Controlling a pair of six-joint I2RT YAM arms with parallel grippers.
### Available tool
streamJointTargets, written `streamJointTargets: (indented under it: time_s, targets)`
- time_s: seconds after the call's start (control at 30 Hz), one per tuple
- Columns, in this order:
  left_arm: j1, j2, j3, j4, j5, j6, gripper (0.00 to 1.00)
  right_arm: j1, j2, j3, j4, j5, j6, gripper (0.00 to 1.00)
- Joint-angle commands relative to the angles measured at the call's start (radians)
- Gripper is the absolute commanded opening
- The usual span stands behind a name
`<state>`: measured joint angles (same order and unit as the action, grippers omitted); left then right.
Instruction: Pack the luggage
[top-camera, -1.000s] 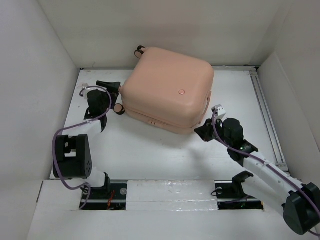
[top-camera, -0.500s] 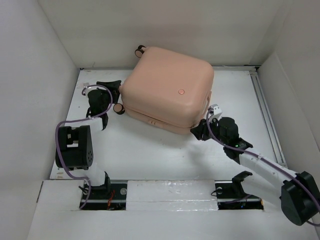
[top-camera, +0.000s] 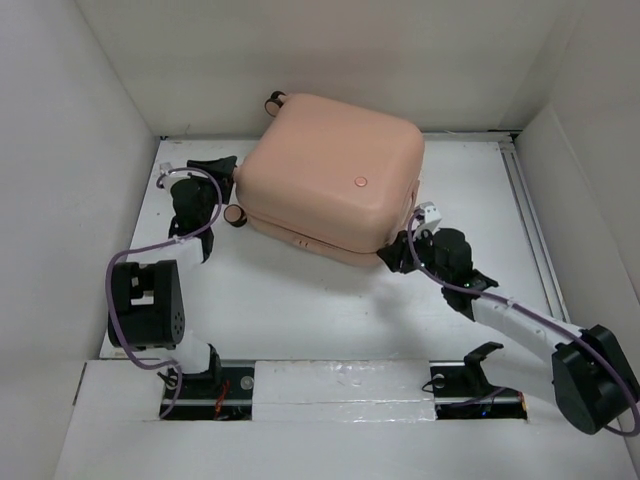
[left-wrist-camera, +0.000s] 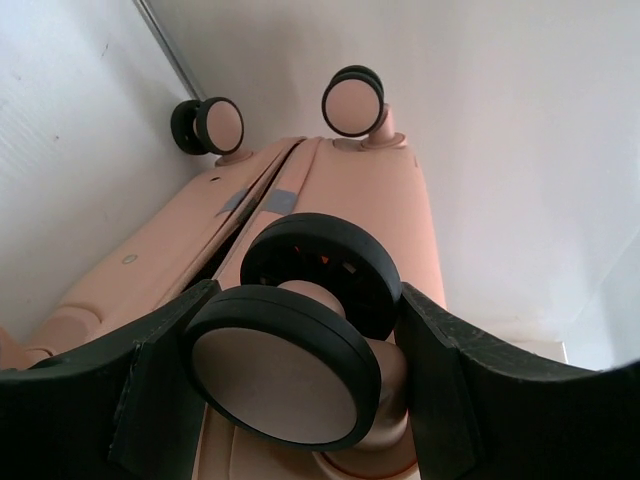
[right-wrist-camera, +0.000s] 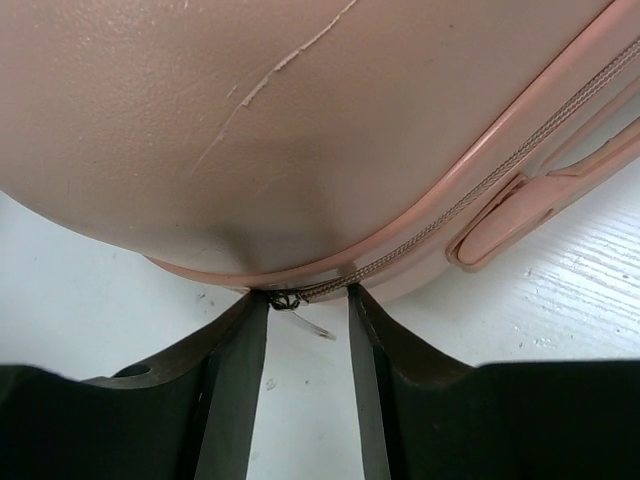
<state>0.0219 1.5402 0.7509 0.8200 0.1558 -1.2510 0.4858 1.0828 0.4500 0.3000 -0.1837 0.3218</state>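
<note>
White walls (top-camera: 300, 60) on three sides, white table (top-camera: 300, 300) below. Luggage (top-camera: 335, 180) closed, lying flat at far centre of table, wheels toward left arm.

Left hand (left-wrist-camera: 305, 290) at luggage's left end, fingers spread wide either side of near double wheel (left-wrist-camera: 280, 370); cannot tell if clenched on it or merely flanking. Two more wheels (left-wrist-camera: 352, 102) farther back, by wall.

Right hand (right-wrist-camera: 305, 300) at luggage's near right corner, released, fingers narrowly parted at zipper seam; zipper pull (right-wrist-camera: 285, 298) sits between tips.
</note>
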Motion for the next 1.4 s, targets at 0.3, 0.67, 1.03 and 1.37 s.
streamJointTargets:
  time_s: [0.3,0.67,1.03,1.37]
  targets:
    - [-0.005,-0.074,-0.062,0.137,0.037,0.078,0.00,0.073,0.009,-0.094,0.235,-0.040,0.054,0.52]
    - [-0.005,-0.083,-0.029,0.085,0.018,0.100,0.00,0.073,0.089,0.007,0.193,0.096,0.026,0.52]
    - [-0.005,-0.051,0.034,0.051,0.018,0.119,0.00,0.123,0.039,0.029,0.099,0.283,0.016,0.54]
    - [-0.005,-0.040,0.015,0.073,0.018,0.119,0.00,0.165,0.017,0.062,-0.022,0.340,0.006,0.56]
